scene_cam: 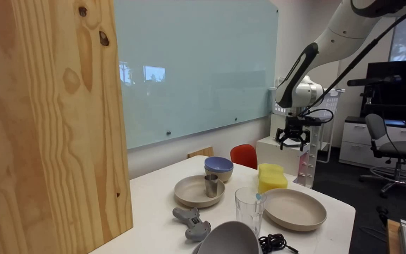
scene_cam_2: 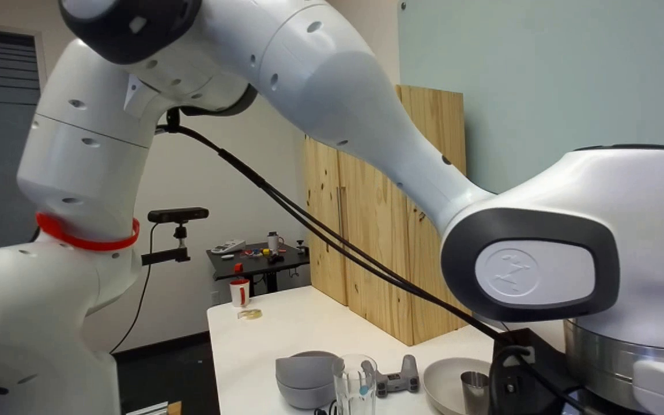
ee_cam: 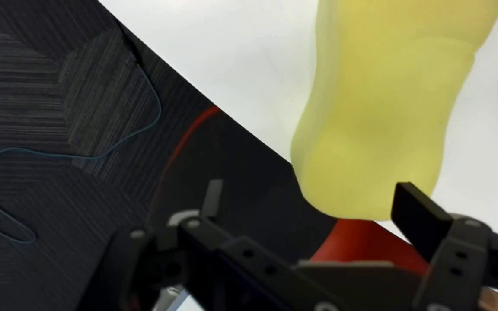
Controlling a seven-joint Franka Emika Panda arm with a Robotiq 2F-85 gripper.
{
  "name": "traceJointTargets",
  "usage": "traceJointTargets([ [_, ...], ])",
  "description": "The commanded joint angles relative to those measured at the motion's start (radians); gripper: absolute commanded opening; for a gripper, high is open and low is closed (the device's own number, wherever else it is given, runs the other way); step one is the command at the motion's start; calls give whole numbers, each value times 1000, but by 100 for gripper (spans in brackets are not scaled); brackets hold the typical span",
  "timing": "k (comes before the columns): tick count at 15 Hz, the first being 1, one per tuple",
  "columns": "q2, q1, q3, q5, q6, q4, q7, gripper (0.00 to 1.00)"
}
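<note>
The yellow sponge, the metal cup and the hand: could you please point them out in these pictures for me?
Yellow sponge (ee_cam: pixel 385 108): wrist view, middle of its upper face.
Metal cup (scene_cam: pixel 211 187): an exterior view, its outer wall.
Hand (scene_cam: pixel 291 146): an exterior view, the gap between its fingertips.

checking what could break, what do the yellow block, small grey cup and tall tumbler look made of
Yellow block: probably matte foam; no gloss, rounded edges. Small grey cup: shiny metal, likely steel, from streaky reflections. Tall tumbler: glossy, clear glass or plastic; see-through walls.
</note>
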Motion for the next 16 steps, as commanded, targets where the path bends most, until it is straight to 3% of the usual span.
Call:
traceJointTargets([
  [1, 106, -32, 50, 88, 37, 120, -33, 100],
  [3, 122, -43, 78, 126, 20, 173, -44, 100],
  [4, 68, -12, 44, 75, 31, 97, -5, 100],
  [16, 137, -45, 77, 126, 30, 177, -24, 100],
])
